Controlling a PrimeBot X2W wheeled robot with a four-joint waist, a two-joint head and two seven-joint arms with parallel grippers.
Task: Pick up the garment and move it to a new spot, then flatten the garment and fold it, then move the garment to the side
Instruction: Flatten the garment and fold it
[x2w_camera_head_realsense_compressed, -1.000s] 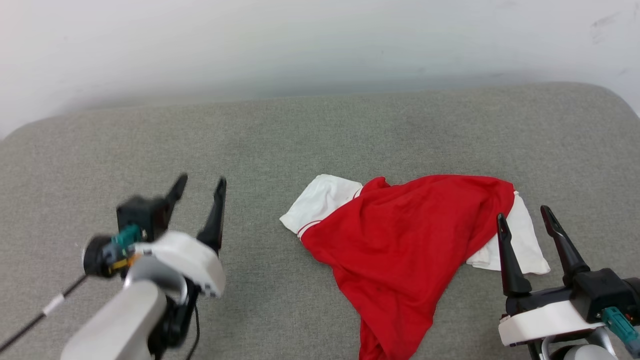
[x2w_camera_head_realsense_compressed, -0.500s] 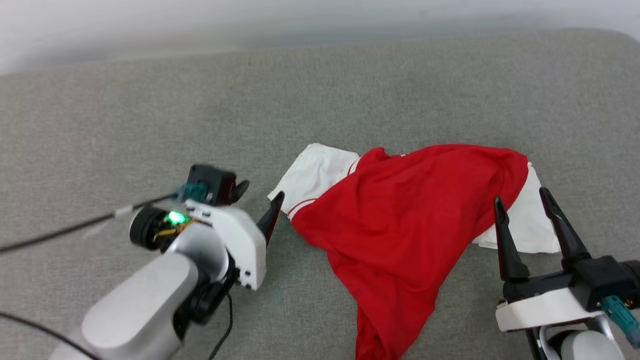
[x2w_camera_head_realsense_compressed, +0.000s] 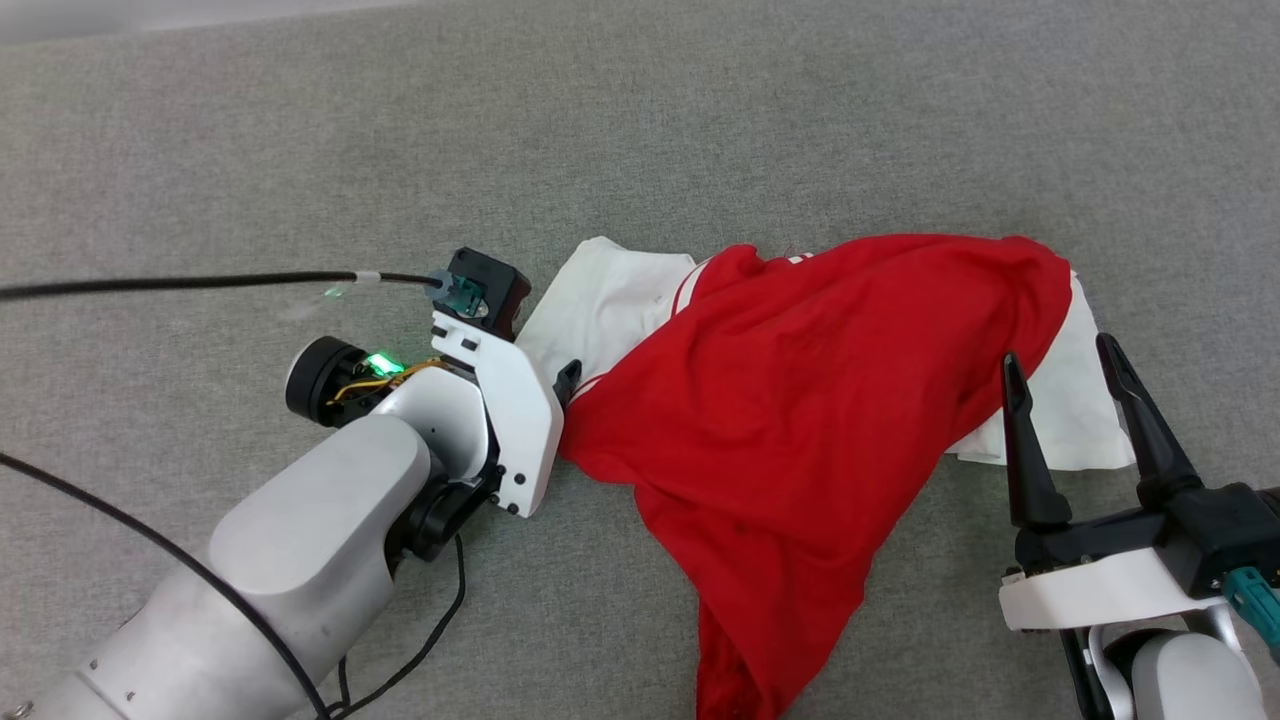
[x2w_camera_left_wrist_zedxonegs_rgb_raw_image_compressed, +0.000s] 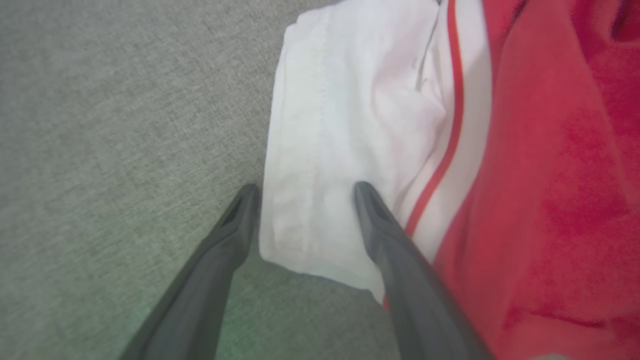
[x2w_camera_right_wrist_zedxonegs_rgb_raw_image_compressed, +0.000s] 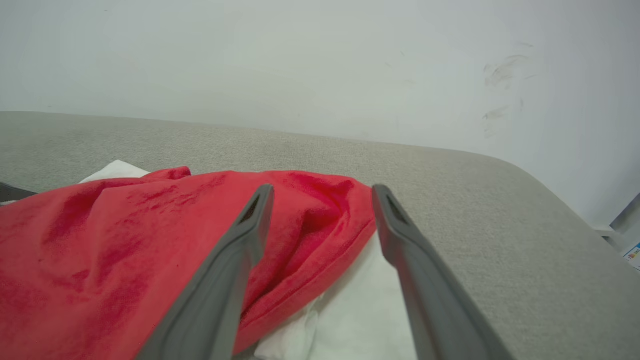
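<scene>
The garment, a red shirt with white sleeves, lies crumpled on the grey cushioned surface. My left gripper points down at its left white sleeve. In the left wrist view that gripper is open, and its two fingers straddle the corner of the white sleeve, beside the red-striped trim. My right gripper stands open at the lower right, in front of the right white sleeve. In the right wrist view it points level toward the wall, holding nothing.
A black cable runs from the left wrist across the surface to the left. A white wall stands behind the surface. The surface's rounded far right corner drops off beside the wall.
The head camera has tilted down. My left arm has swung right and tipped down, bringing its open fingers onto the garment's left sleeve. The right gripper has hardly moved.
</scene>
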